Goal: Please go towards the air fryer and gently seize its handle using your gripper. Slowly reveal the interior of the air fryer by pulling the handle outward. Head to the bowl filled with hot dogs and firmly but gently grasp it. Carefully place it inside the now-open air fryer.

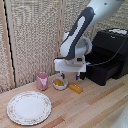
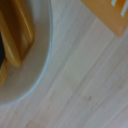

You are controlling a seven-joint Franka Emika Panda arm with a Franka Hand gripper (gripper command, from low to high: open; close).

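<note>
Hovering apparently over bowl (image 1: pixel 59 83) rim: gripper (image 1: pixel 66 75).

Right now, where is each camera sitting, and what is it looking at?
Exterior view: off the arm, looking slightly down across the wooden table at the air fryer, pink cup, patterned plate, orange bar and bowl; the white arm and gripper show.
Wrist view: on the wrist, staring straight down, very close and blurry, at the bowl's rim, the hot dogs and bare wood; no fingers visible.
Shared: bowl, hot dogs, table, probably the orange bar.
</note>
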